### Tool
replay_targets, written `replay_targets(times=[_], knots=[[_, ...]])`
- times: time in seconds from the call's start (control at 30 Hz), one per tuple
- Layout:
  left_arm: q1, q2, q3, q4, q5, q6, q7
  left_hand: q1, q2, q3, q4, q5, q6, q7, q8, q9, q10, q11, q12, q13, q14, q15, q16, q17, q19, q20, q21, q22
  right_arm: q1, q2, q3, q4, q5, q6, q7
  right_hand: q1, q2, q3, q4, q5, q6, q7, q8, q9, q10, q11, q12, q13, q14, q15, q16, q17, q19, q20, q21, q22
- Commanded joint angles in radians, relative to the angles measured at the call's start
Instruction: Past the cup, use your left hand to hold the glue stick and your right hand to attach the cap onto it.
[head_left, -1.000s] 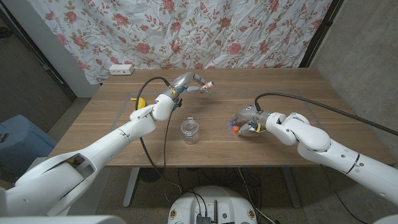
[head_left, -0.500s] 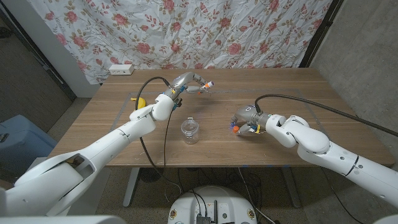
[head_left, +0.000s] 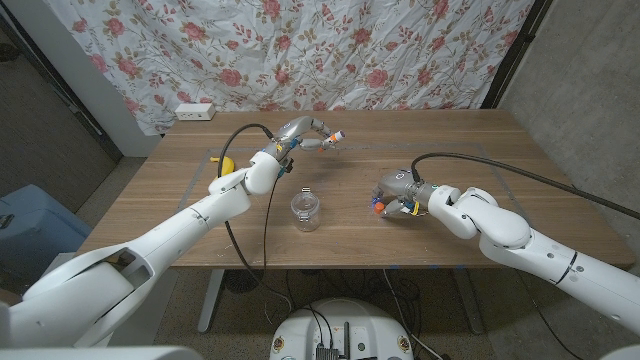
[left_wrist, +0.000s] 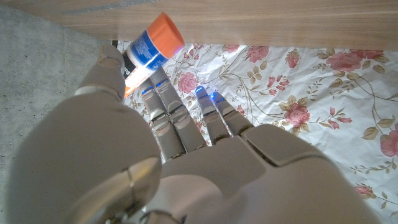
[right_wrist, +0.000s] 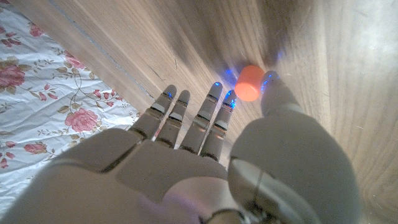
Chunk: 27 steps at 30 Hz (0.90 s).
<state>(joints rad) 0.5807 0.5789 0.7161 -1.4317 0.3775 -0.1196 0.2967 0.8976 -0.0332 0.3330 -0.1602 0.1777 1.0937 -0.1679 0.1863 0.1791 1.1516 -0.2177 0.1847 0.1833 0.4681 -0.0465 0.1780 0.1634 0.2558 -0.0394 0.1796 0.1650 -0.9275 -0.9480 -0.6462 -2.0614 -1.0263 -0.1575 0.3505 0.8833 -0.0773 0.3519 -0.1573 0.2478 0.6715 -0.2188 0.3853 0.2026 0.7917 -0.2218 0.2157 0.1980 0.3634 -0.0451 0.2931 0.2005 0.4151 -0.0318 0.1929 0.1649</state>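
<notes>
I see the left robot hand (head_left: 303, 134) raised over the far part of the wooden worktop (head_left: 460, 150), beyond the clear cup (head_left: 306, 211). It grasps the glue stick (head_left: 335, 135) between thumb and fingers; in the left wrist view the glue stick (left_wrist: 151, 47) shows a blue and white label and an orange end projecting past the fingertips.

The right robot hand (head_left: 397, 193) sits low over the worktop on the robot's right side, level with the cup and well apart from it. The orange cap (head_left: 375, 209) lies at the hand's fingertips. In the right wrist view the cap (right_wrist: 250, 83) sits between the thumb and the nearest finger, touching or almost touching both. I cannot tell whether the hand is pinching it or only bracketing it, nor whether the cap rests on the wood.

A yellow object (head_left: 228, 161) lies on the worktop beside the left arm. A white power strip (head_left: 194, 111) sits at the far left corner, before the floral cloth (head_left: 400, 50).
</notes>
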Motion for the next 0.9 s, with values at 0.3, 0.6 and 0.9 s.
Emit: replay_targets(times=[0.3, 0.6, 0.9], knots=[[0.018, 0.011, -0.006, -0.036, 0.015, 0.022, 0.007, 0.016, 0.041, 0.002, 0.001, 0.007, 0.026, 0.002, 0.009, 0.006, 0.001, -0.006, 0.006, 0.004, 0.001, -0.136, -0.001, 0.001, 0.000, -0.053, 0.007, 0.002, -0.016, -0.012, 0.003, -0.008, 0.003, 0.003, -0.035, 0.034, 0.011, -0.008, -0.001, 0.008, 0.045, -0.001, 0.016, 0.002, 0.050, -0.001, 0.002, 0.001, 0.033, -0.149, 0.012, 0.005, 0.024, -0.007, 0.001, 0.004], [0.027, 0.014, -0.008, -0.050, 0.017, 0.034, 0.006, 0.015, 0.043, 0.002, 0.001, 0.007, 0.027, 0.000, 0.009, 0.006, 0.002, -0.006, 0.006, 0.005, 0.002, -0.136, -0.001, 0.000, 0.000, -0.054, 0.007, 0.002, -0.016, -0.008, 0.001, -0.004, 0.001, 0.007, -0.044, 0.046, 0.015, -0.011, -0.002, 0.008, 0.063, -0.001, 0.022, 0.002, 0.070, -0.001, 0.002, 0.002, 0.043, -0.149, 0.015, 0.007, 0.026, -0.008, 0.000, 0.004], [0.035, 0.017, -0.012, -0.061, 0.018, 0.039, 0.011, 0.015, 0.044, 0.002, 0.000, 0.007, 0.026, 0.002, 0.009, 0.006, 0.002, -0.005, 0.006, 0.005, 0.002, -0.135, -0.001, 0.000, 0.000, -0.053, 0.007, 0.002, -0.014, -0.003, -0.001, 0.008, 0.002, 0.013, -0.062, 0.061, 0.024, -0.017, -0.001, 0.008, 0.098, -0.001, 0.034, 0.003, 0.110, -0.001, 0.004, 0.003, 0.072, -0.148, 0.025, 0.010, 0.034, -0.012, 0.001, 0.004]])
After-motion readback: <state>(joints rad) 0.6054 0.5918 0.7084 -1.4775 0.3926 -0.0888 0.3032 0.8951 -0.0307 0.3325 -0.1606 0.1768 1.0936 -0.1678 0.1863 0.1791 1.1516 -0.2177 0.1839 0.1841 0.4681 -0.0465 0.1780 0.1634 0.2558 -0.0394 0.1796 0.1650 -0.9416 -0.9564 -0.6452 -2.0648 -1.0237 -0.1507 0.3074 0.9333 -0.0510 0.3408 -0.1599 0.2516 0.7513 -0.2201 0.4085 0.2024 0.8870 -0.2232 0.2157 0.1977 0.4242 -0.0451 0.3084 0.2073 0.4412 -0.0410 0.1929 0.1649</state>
